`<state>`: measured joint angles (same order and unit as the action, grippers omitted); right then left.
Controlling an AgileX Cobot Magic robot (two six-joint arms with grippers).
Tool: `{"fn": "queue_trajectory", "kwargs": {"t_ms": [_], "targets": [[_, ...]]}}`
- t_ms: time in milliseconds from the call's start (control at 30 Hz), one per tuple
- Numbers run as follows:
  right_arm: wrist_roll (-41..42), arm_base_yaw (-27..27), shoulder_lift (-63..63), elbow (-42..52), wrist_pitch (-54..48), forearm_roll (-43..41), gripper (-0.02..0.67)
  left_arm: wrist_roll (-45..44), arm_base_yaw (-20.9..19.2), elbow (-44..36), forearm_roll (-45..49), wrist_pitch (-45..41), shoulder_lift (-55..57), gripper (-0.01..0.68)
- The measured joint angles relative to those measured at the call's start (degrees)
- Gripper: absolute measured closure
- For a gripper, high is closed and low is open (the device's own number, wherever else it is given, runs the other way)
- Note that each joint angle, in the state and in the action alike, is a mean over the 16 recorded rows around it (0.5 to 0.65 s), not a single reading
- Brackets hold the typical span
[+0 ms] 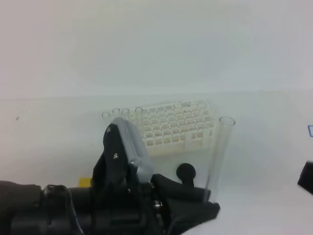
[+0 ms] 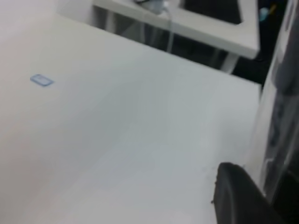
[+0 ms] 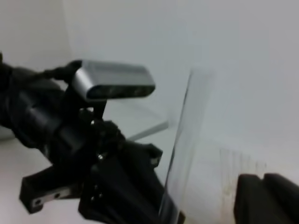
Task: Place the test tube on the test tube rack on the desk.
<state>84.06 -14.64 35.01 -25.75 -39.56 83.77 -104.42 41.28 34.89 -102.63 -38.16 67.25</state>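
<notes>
White desk (image 1: 44,142) across the whole high view, bare to left and right, far edge against a pale wall. Black left arm (image 1: 73,210) filling the lower left, grey camera block on top, reaching toward the middle. White rack (image 1: 176,128) behind it at centre, grid of square holes, a few clear tubes (image 1: 117,113) standing along its left end. Open room on the desk right of the rack. Clear test tube (image 1: 217,154) upright just beside the rack's right end, open rim up, lower end pinched in the left gripper (image 1: 208,198), jaws pressed together on the glass. Black round-headed stick (image 1: 186,172) just left of the test tube. Yellow cube (image 1: 84,182) peeking from behind the arm. Right gripper (image 3: 266,198) only a dark edge low in its own view, near the test tube but apart; spread or pressed together, cannot tell.
</notes>
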Motion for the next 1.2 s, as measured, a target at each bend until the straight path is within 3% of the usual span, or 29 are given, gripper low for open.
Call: {"fn": "queue_trajectory", "kwargs": {"t_ms": [200, 500, 833, 1200], "targets": [[8.68, 0.0, 3.2, -0.61, -1.09, 10.14, 0.463, 1.21, 0.01, -0.24, 0.0, -4.74, -0.15, 0.673], [11.58, 0.0, 13.11, -5.2, -10.56, 12.58, 0.3, -0.59, 0.01, -0.24, 0.0, -6.25, 0.18, 0.673], [12.44, 0.0, 21.77, -12.55, -21.57, 12.61, 0.273, -2.76, 0.02, -0.24, 0.0, -6.0, 0.86, 0.673], [12.68, -1.0, 26.23, -15.24, -23.45, 12.61, 0.273, -5.37, 0.02, -0.24, 0.0, -6.05, 0.93, 0.673]]}}
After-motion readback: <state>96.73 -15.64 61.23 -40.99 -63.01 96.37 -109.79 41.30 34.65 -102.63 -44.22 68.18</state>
